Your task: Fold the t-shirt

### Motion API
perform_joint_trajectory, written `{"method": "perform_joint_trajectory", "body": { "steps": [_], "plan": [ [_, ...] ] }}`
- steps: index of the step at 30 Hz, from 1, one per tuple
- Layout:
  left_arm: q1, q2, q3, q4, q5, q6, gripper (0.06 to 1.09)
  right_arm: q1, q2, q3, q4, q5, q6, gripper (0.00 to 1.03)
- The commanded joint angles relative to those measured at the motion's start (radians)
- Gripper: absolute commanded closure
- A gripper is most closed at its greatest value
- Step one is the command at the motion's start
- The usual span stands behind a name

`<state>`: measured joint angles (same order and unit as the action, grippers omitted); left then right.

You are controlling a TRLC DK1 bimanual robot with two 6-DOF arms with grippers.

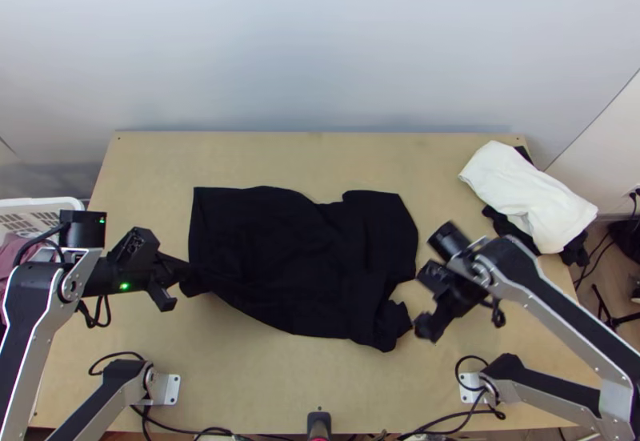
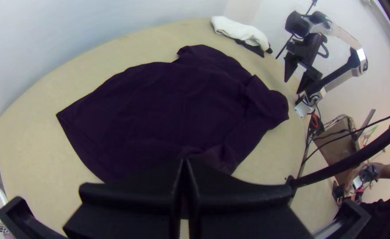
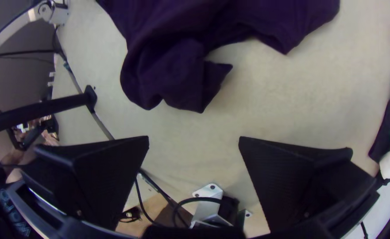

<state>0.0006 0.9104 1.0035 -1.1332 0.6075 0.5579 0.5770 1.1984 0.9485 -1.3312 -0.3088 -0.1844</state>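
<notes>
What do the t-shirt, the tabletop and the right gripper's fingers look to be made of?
T-shirt: soft fabric, probably cotton-type; matte, rumpled, no sheen.

Tabletop: pale wood or wood-look board; even tan surface, no gloss.

Right gripper's fingers: black plastic or rubber, can't tell which; dull faces with fine ribbing.

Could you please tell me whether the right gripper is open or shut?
The right gripper is open: its two fingers stand wide apart, with the wooden table showing between them.
</notes>
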Motion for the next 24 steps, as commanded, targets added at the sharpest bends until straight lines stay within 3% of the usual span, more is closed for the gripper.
{"method": "perform_joint_trajectory", "body": {
  "steps": [1, 4, 7, 16, 19, 24],
  "plan": [
    [0.022, -0.025, -0.014, -0.016, -0.009, 0.014, 1.04, -0.048, 0.000, 0.115, -0.033, -0.070, 0.045, 0.13],
    [0.024, -0.025, -0.013, -0.010, -0.011, 0.007, 1.04, 0.109, -0.002, 0.093, -0.006, -0.064, 0.092, 0.17],
    [0.038, -0.019, 0.001, -0.002, -0.011, -0.006, 1.04, 0.187, 0.001, 0.098, 0.007, -0.065, 0.120, 0.21],
    [0.044, -0.016, 0.012, 0.004, -0.011, -0.026, 1.04, 0.279, 0.049, 0.141, 0.098, -0.058, 0.138, 0.22],
    [0.045, -0.018, 0.012, 0.004, -0.011, -0.027, 1.04, 0.327, 0.076, 0.134, 0.142, -0.003, 0.140, 0.28],
    [0.047, -0.019, 0.012, 0.004, -0.012, -0.035, 1.04, 0.342, 0.098, 0.115, 0.208, 0.036, 0.140, 0.28]
  ]
}}
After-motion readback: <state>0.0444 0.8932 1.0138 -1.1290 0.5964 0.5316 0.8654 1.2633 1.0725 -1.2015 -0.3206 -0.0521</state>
